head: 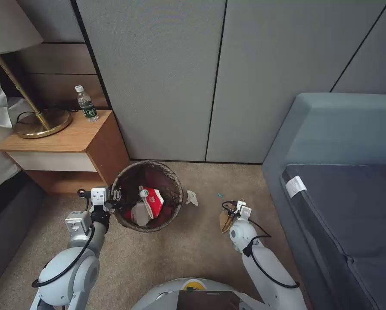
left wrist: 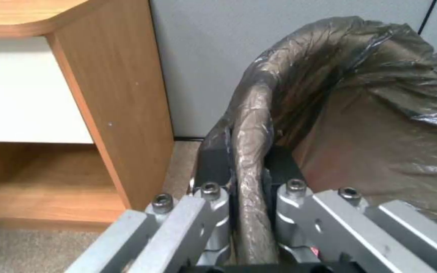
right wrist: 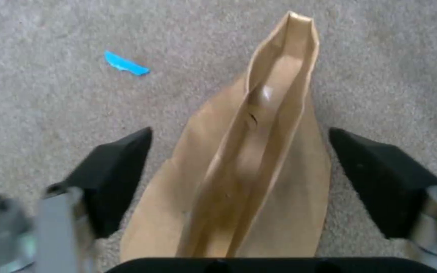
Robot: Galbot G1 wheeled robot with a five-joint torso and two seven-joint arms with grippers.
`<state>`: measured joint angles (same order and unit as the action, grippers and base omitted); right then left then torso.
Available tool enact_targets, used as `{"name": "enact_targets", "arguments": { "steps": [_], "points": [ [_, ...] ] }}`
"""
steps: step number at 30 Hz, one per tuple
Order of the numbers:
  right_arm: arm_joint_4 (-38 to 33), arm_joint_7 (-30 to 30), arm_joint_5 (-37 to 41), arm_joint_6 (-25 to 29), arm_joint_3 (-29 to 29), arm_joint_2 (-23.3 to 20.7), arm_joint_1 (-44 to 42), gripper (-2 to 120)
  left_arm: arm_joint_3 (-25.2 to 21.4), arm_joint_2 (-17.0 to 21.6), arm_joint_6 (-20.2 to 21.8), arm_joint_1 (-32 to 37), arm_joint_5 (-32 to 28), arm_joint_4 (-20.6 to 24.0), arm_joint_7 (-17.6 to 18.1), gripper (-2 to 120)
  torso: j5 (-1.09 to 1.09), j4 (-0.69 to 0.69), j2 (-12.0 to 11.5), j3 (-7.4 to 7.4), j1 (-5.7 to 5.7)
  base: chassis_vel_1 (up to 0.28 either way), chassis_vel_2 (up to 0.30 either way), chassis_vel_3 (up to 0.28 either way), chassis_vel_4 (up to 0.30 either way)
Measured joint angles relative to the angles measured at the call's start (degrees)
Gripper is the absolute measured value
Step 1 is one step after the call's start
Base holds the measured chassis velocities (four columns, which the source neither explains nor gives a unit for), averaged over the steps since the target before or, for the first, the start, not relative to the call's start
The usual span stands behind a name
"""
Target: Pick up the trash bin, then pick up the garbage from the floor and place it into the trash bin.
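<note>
Wooden nightstand (head: 68, 137) bearing brass lamp (head: 40, 122); grey sofa (head: 331, 129).

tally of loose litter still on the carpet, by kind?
Brown paper bag: 1, between the open fingers of the right gripper
White tissue: 1, beside the trash bin
Blue scrap: 1
Total: 3 on the carpet. Left gripper is shut on the bin's rim.
</note>
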<state>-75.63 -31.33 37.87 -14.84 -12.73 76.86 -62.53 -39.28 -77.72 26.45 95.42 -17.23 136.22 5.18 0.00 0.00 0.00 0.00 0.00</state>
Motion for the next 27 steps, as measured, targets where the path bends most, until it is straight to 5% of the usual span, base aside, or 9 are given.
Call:
{"name": "enact_targets", "arguments": {
  "steps": [19, 27],
  "points": [
    [1.9, -0.1, 0.3, 1.4, 0.6, 0.2, 0.4, 9, -0.1, -0.1, 0.0, -0.1, -0.1, -0.1, 0.0, 5, 0.00, 0.00, 0.0, 0.00, 0.00, 0.000, 0.000, 0.000, 0.000],
    [2.4, -0.5, 0.4, 1.8, 0.6, 0.1, 0.7, 0, -0.1, 0.0, -0.1, -0.2, -0.2, -0.2, 0.0, 5, 0.00, 0.00, 0.0, 0.00, 0.00, 0.000, 0.000, 0.000, 0.000]
  ]
}}
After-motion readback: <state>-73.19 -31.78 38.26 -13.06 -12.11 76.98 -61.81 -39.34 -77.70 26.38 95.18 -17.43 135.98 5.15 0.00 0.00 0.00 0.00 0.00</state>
